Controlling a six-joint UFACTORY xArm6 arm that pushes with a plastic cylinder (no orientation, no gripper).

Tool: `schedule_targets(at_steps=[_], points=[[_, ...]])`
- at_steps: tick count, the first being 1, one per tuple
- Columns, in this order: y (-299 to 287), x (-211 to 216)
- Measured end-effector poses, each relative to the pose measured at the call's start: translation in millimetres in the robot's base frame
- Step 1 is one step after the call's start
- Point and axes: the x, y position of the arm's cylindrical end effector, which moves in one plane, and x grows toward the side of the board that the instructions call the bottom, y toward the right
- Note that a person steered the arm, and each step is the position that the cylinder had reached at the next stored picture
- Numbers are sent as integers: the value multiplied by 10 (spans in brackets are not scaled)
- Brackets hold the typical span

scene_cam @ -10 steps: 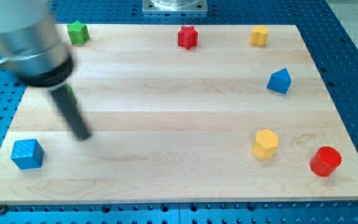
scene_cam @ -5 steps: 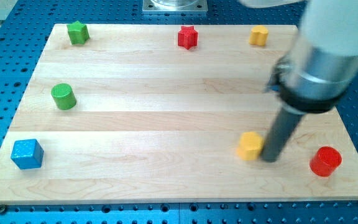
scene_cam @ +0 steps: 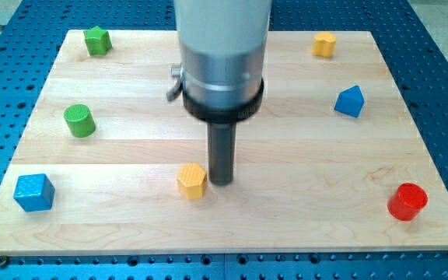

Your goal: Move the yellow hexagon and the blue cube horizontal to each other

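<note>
The yellow hexagon [scene_cam: 192, 180] lies on the wooden board [scene_cam: 286, 218], a little left of the middle and near the view's bottom. My tip [scene_cam: 221, 181] stands right against its right side. The blue cube [scene_cam: 33, 192] sits at the view's bottom left, far to the left of the hexagon and slightly lower in the view.
A green cylinder [scene_cam: 79, 120] is at the left, a green star [scene_cam: 96, 40] at the top left. A second yellow block [scene_cam: 323, 44] is at the top right, a blue triangular block [scene_cam: 350, 102] at the right, a red cylinder [scene_cam: 407, 201] at the bottom right. The arm hides the red star.
The rod swept from the left to the right, then pushed the yellow hexagon leftward from the right side to left of the middle. The arm now covers the red star.
</note>
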Motion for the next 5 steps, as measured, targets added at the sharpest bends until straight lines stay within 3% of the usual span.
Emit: schedule_targets(at_steps=[1,2,3,4,5], points=[[-588,356],[-549,476],[-1401,615],[-1300,990],[-603,830]])
